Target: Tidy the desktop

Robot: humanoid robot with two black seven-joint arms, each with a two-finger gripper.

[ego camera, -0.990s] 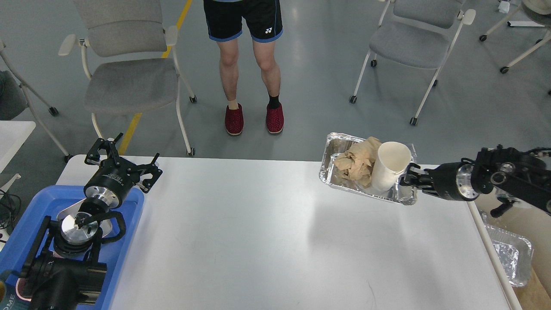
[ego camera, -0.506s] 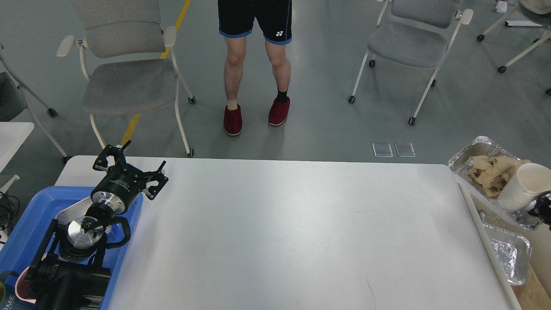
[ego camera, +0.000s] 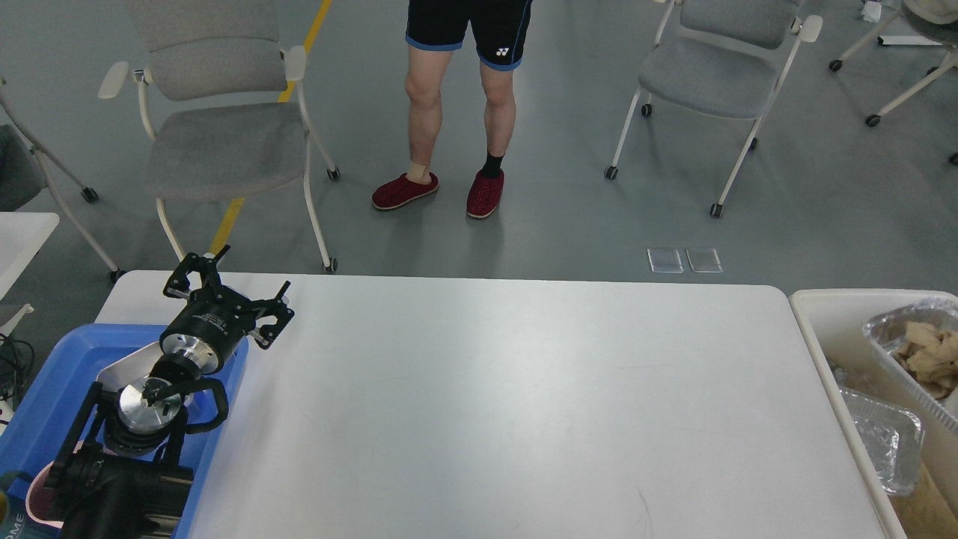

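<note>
The desktop [ego camera: 486, 404] fills the middle of the view, a wide white slab with rounded far corners and a few faint grey scuffs near its front edge. At its left end a blue tray [ego camera: 52, 389] sits on the surface, with a pale dish [ego camera: 123, 368] showing inside it beneath the arm.

The left arm comes up from the lower left corner over that tray, and the left gripper [ego camera: 228, 288] hangs above the desktop's far left corner, just past the tray's far edge. Its two black fingers [ego camera: 187, 273] stand spread apart with nothing between them. The rest of the white surface stretches away to that gripper's right. The right gripper is out of the picture.

Off the desktop's right edge stands a cream-coloured bin [ego camera: 823, 337], its rim just beside the tabletop. In the air over it is a foil tray [ego camera: 887, 326] holding crumpled brown paper [ego camera: 928, 352], and lower down a second foil tray [ego camera: 883, 442] rests against the bin's side.

Beyond the far edge a person [ego camera: 460, 97] stands on the grey floor in black shorts and red slippers. A grey chair [ego camera: 217, 127] stands to the far left, another grey chair [ego camera: 711, 67] to the far right. A corner of a smaller white table [ego camera: 22, 236] shows at the left edge.
</note>
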